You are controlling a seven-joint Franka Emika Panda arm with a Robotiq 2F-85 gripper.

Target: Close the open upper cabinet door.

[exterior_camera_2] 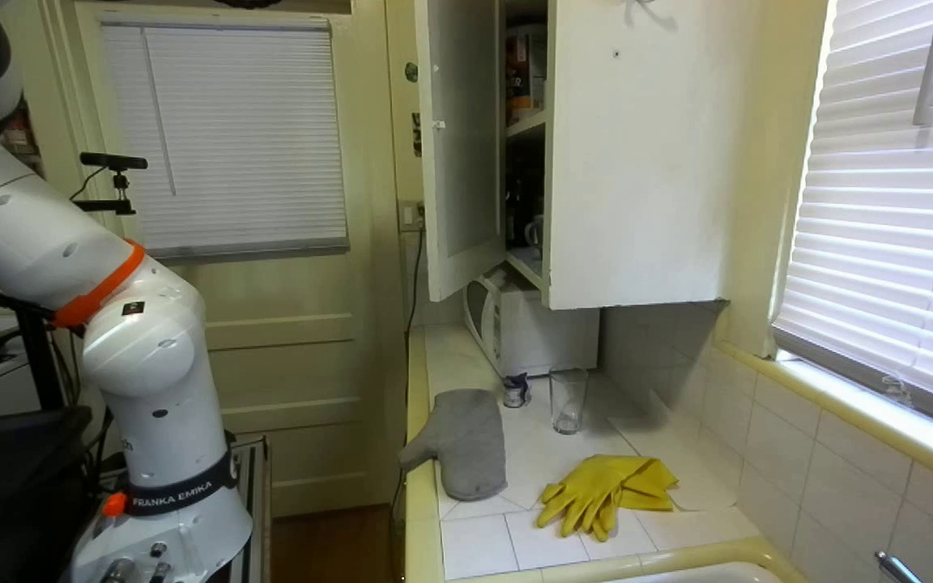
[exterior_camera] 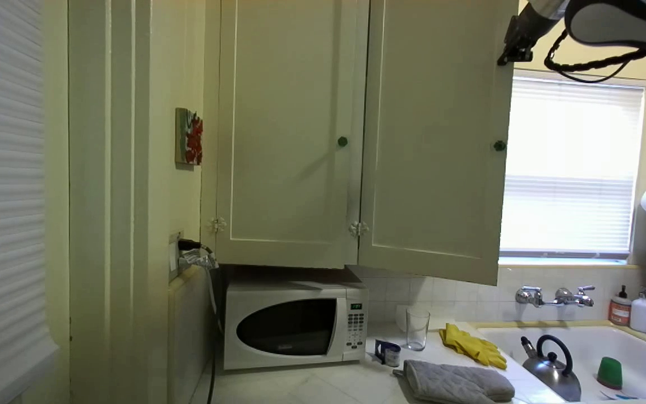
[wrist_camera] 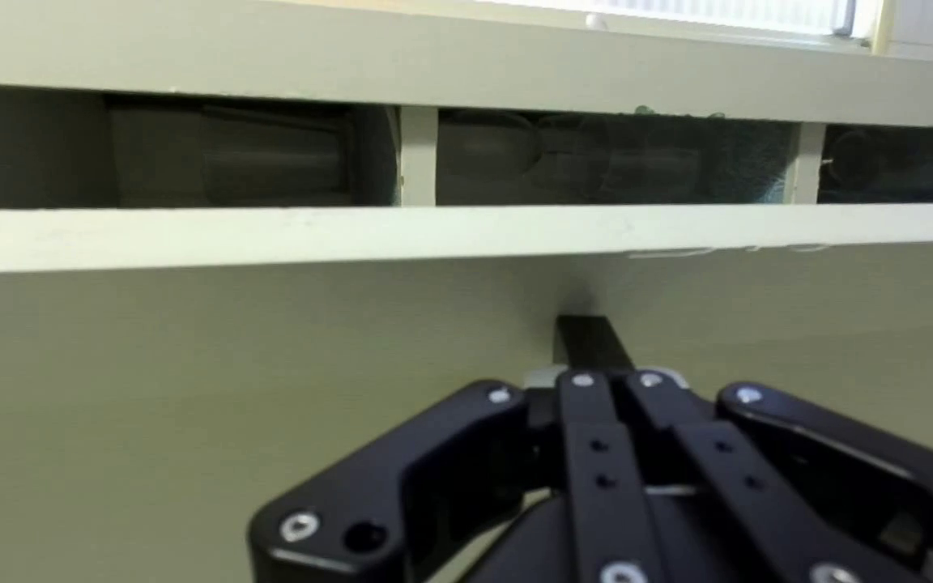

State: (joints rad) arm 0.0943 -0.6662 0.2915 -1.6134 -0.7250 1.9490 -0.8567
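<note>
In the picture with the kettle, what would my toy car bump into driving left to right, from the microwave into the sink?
In an exterior view: white microwave → small purple-and-grey thing → drinking glass → yellow gloves → shiny kettle → green cup-shaped thing.

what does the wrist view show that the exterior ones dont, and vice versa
Only the wrist view shows screw heads on the gripper up close. Only the exterior views show the white microwave, yellow rubber gloves, gray oven mitt and drinking glass, and, in an exterior view, a metal kettle. Shared: the open upper cabinet door and window blind; the gripper also shows in an exterior view.
</note>
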